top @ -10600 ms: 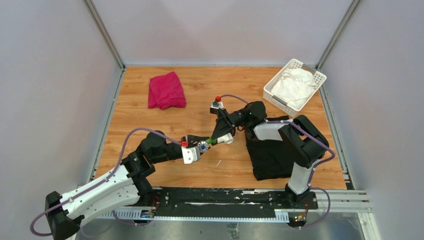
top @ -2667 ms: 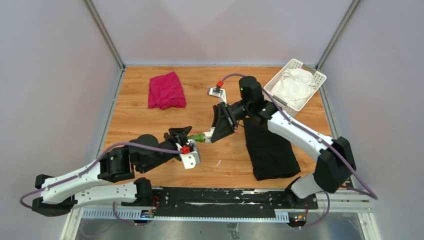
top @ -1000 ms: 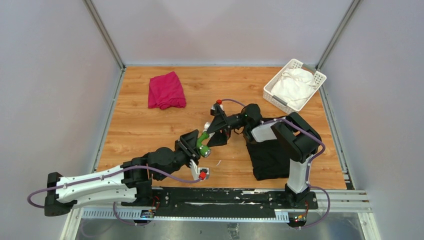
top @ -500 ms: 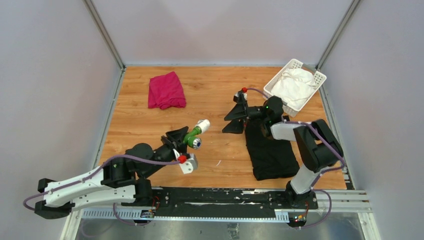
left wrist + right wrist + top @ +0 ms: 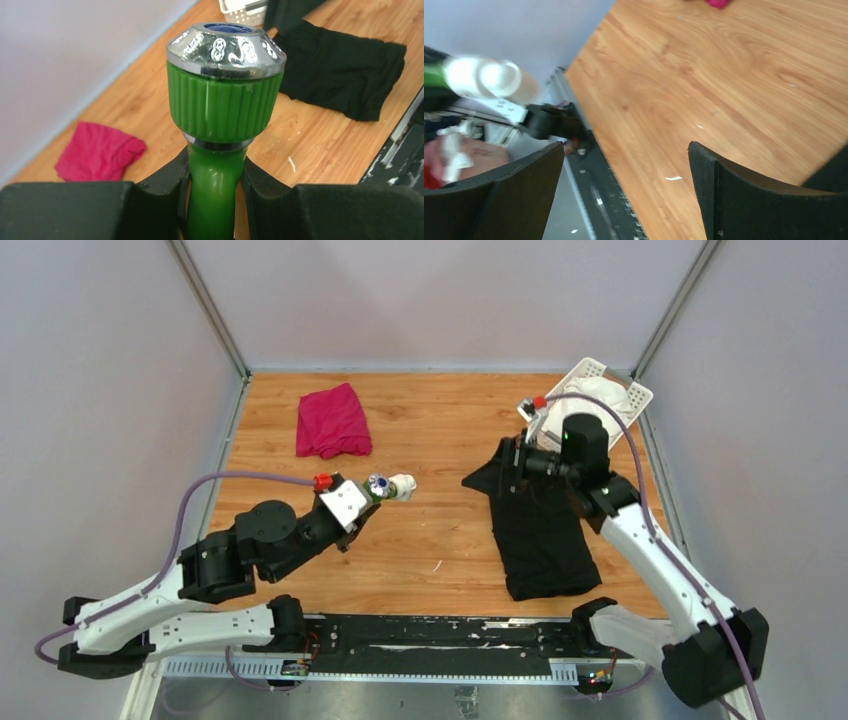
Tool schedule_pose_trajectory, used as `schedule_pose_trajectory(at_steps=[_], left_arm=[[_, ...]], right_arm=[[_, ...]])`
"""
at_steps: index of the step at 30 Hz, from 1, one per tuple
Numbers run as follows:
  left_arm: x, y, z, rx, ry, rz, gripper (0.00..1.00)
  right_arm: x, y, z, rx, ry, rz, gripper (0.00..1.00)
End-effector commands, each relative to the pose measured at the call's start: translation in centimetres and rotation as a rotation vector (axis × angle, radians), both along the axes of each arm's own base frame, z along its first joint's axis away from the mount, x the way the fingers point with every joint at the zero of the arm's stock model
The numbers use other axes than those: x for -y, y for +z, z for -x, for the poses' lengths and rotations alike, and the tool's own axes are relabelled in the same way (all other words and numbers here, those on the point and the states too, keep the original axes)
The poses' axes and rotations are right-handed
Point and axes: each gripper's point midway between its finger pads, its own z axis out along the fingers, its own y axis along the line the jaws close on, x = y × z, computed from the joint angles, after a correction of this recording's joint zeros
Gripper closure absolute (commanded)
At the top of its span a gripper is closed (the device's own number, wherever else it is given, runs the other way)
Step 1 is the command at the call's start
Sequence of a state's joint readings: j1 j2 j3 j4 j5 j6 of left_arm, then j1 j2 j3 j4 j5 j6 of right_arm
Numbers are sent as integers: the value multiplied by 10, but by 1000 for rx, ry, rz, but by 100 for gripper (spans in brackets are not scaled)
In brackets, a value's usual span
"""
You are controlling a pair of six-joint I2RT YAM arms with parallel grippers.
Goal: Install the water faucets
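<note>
My left gripper (image 5: 362,498) is shut on the green stem of the water faucet (image 5: 378,486) and holds it above the wooden table, left of centre. The white pipe fitting (image 5: 402,484) sits on the tap's end. In the left wrist view the ribbed green knob with a chrome cap (image 5: 225,85) rises over my left gripper (image 5: 212,200), and the stem sits tight between the fingers (image 5: 155,185). My right gripper (image 5: 497,468) hovers open and empty over the top of the black cloth, well right of the faucet. Its wrist view shows wide jaws (image 5: 626,190) and the blurred fitting (image 5: 489,77) far left.
A black cloth (image 5: 540,540) lies at the right under the right arm. A red cloth (image 5: 333,420) lies at the back left. A white basket (image 5: 640,395) with a white cloth stands in the back right corner. Metal rails line the table's edges.
My right gripper has let go of the faucet and pulled back to the right, over the black cloth. My left arm has carried the faucet a little back and turned it.
</note>
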State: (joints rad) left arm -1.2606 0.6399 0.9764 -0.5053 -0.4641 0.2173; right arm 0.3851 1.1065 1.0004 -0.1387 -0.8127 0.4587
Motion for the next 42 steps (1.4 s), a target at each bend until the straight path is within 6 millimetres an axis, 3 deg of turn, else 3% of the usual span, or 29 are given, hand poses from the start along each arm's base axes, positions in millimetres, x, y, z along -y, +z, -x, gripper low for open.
schedule_pose_trajectory(at_steps=[1,5,9,13,19,22,26,31,38,42], left_arm=[[9,3,-1,-270,37,172,100],[23,-7,-9,-435,-12,262,100],[31,-9,-17,-528,-83,332,100],[38,-3,-14,-594,-221,384,100],[43,2,-7,-723,-442,508,100],[45,-4,-11,-780,-447,532,100],[46,-9,-21,-880,-404,573,100],[46,-6,-29,-983,-348,617,100],[47,-5,-29,-1116,-339,627,100],[47,-4,-29,-1130,-344,632,100]], right_arm=[[23,-25,-5,238,-159,36,1],[31,-11,5,383,-200,-35,1],[28,-11,16,386,-138,-16,1],[15,-4,26,375,-43,-78,1],[-10,21,60,457,177,-201,1],[-13,19,62,607,126,-91,2],[-2,15,57,857,-19,105,3],[8,10,50,1016,-112,254,5],[-13,10,63,1172,-40,310,5],[-19,13,59,1276,-60,391,5]])
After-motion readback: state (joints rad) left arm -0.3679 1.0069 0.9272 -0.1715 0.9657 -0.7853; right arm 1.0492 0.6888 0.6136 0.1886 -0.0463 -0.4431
